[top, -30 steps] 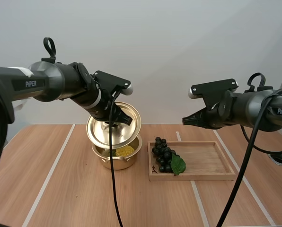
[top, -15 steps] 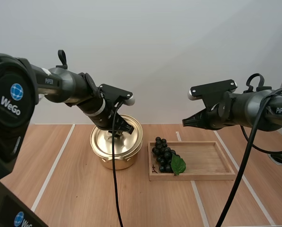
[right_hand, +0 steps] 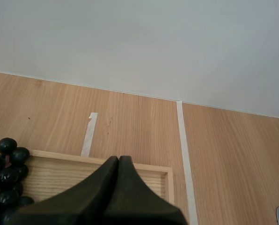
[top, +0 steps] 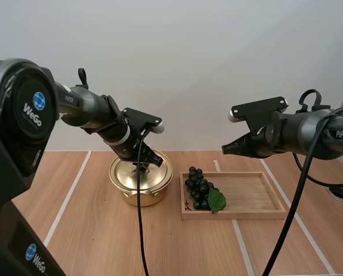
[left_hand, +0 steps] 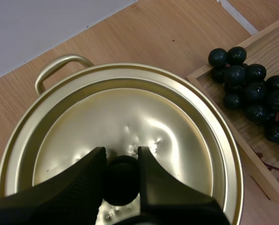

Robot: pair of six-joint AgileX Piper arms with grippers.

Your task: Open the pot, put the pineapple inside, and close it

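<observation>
A gold pot (top: 140, 195) stands on the table with its gold lid (top: 141, 176) lying flat on it. My left gripper (top: 144, 164) is shut on the lid's black knob (left_hand: 121, 180), one finger on each side of it. The lid (left_hand: 125, 140) covers the pot, whose handle (left_hand: 57, 70) sticks out past the rim; what is inside is hidden. My right gripper (top: 224, 149) hangs shut in the air above the wooden tray (top: 258, 213), nothing in it. Its fingers (right_hand: 116, 187) lie together over the tray's far rim (right_hand: 144, 165).
A bunch of dark grapes (top: 199, 188) with a green leaf lies at the left end of the tray, close to the pot. The grapes (left_hand: 252, 93) sit just beside the lid. White tape lines run along the table.
My left gripper has brought the lid down from a tilted position above the pot and set it flat on the rim, hiding the yellow thing inside. The right arm has stayed put.
</observation>
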